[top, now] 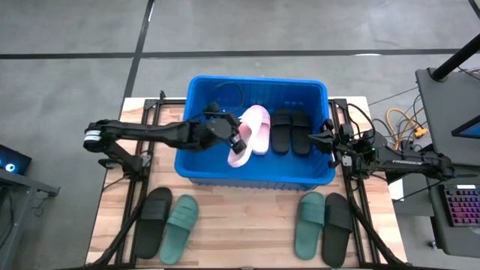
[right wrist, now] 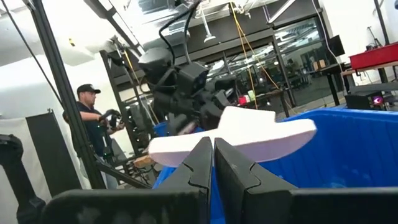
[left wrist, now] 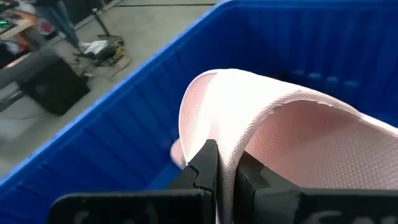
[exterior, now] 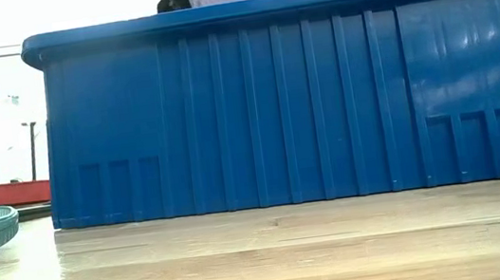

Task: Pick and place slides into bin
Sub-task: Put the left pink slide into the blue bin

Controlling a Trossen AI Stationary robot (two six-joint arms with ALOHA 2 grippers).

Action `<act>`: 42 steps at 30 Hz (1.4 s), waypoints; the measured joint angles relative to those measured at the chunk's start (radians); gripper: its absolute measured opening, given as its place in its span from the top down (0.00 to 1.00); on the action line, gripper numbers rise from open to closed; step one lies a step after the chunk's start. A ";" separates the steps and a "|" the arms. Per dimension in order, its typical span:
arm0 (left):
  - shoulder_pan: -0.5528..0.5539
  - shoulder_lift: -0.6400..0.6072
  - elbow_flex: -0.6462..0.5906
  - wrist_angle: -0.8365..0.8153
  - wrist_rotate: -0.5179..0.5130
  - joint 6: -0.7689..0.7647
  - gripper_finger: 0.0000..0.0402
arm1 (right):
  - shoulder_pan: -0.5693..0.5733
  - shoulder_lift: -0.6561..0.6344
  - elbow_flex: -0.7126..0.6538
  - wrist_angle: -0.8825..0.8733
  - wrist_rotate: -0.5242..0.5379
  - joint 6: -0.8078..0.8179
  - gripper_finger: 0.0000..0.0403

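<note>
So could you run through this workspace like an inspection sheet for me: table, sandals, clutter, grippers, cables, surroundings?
Surface: wooden table, bare planks in front of the bin.
Job's things: blue bin holds two black slides and one pink slide; a second pink slide hangs above it. Outside, a black slide and green slide at front left, a green slide and black slide at front right.
Clutter: nothing seen.
Grippers: left gripper shut on the hanging pink slide; right gripper shut, empty, at the bin's right rim.
Cables: orange cables right of the table.
Surroundings: person behind; keyboard at right.
</note>
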 joint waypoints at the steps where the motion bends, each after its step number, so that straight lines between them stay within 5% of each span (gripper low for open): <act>1: 0.003 0.011 0.004 0.000 -0.025 0.002 1.00 | 0.000 0.000 0.000 0.000 0.000 0.000 0.98; 8: 0.011 0.080 0.006 -0.005 -0.238 0.171 1.00 | 0.000 0.000 0.000 0.000 0.000 0.000 0.98; 42: 0.128 0.344 -0.001 -0.054 -0.304 0.309 1.00 | 0.000 -0.001 0.000 -0.025 -0.008 0.001 0.98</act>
